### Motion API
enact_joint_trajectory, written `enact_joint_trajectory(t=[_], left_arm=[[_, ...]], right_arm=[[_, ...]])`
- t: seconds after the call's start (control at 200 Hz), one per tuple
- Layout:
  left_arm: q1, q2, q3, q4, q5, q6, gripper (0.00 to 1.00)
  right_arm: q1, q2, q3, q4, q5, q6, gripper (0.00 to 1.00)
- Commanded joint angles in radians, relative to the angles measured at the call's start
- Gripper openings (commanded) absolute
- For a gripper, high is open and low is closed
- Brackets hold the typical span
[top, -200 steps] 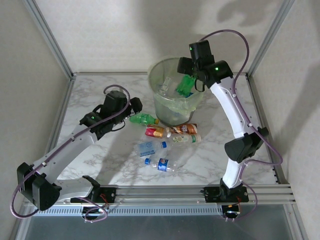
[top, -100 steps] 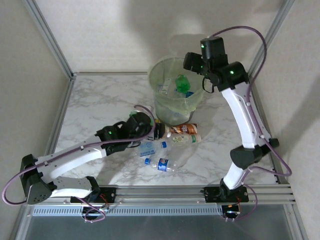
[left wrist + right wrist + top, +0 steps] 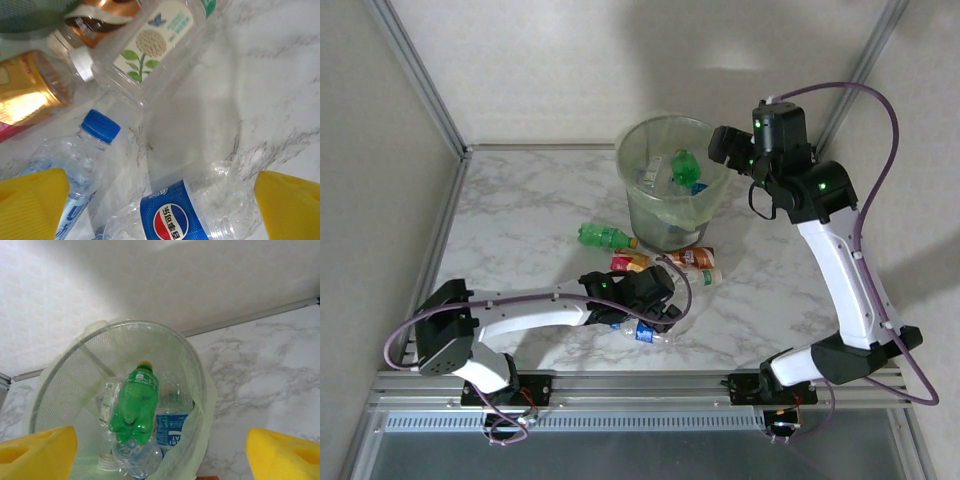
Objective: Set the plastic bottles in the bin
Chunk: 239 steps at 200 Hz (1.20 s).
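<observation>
left hand [image 3: 652,308] is open, low over the loose pile in the middle of the counter [image 3: 520,200], 6 o'clock from the bin [image 3: 632,205]. in its wrist view the yellow fingertips [image 3: 32,202] sit far apart at the bottom corners, nothing clamped. pepsi bottle [image 3: 177,220] lies flat on the marble between them, clear with a blue label. its end is close to the pad at 3 o'clock, can't tell if they touch. blue-cap bottle [image 3: 82,160] lies just beside it at 9 o'clock, partly behind the other pad. flower-label bottle [image 3: 150,50] is at 12 o'clock from the pepsi one. a white cap [image 3: 81,65] shows between it and the orange bottle [image 3: 30,95]. brown-label bottle [image 3: 102,12] is at the top edge, up against the flower-label one.

top view: loose green bottle [image 3: 600,236] lies on its side apart from the pile, at its 11 o'clock and near the bin base at 8 o'clock.

right hand [image 3: 720,148] is open and empty, held up beside the bin rim at 3 o'clock. its wrist view looks down into the bin, pads [image 3: 37,450] wide apart with nothing between. green bottle [image 3: 132,400] is inside the bin, cap end toward 12 o'clock, lying on clear bottles. blue-label bottle [image 3: 172,427] is right beside it at 3 o'clock, clear bottle [image 3: 106,400] at 9 o'clock. thin bag [image 3: 202,440] drapes over the rim.
</observation>
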Motion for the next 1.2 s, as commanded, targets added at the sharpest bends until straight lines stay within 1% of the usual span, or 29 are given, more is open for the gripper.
enact_joint_trajectory(t=[0.0,0.225,0.37,0.686,0.841,0.956,1.031,1.106,1.192], left_arm=[[-0.004,0.032,0.001,-0.046,0.075,0.071,0.96],[-0.008,0.064,0.001,-0.104,0.125,0.100,0.98],[-0.026,0.070,0.000,-0.135,0.115,0.102,1.00],[-0.046,0.088,0.000,-0.164,0.127,0.116,1.00],[-0.056,0.160,0.002,-0.186,0.109,0.127,1.00],[-0.062,0.176,0.013,-0.176,0.093,0.136,1.00],[-0.063,0.195,0.019,-0.174,0.064,0.137,0.99],[-0.065,0.220,0.026,-0.175,0.037,0.137,0.96],[-0.066,0.233,0.032,-0.170,0.013,0.131,0.92]], right_arm=[[0.000,-0.036,-0.003,-0.007,0.043,0.025,0.88],[-0.001,-0.083,-0.063,-0.004,0.048,0.048,0.89],[-0.001,-0.093,-0.078,-0.005,0.051,0.050,0.89],[-0.005,-0.083,-0.105,0.009,0.039,0.064,0.90],[-0.006,-0.100,-0.111,0.021,0.040,0.065,0.89],[-0.009,-0.127,-0.128,0.042,0.039,0.067,0.90],[-0.009,-0.136,-0.132,0.041,0.041,0.067,0.90],[-0.011,-0.142,-0.136,0.036,0.041,0.068,0.90],[-0.011,-0.154,-0.144,0.037,0.039,0.071,0.87]])
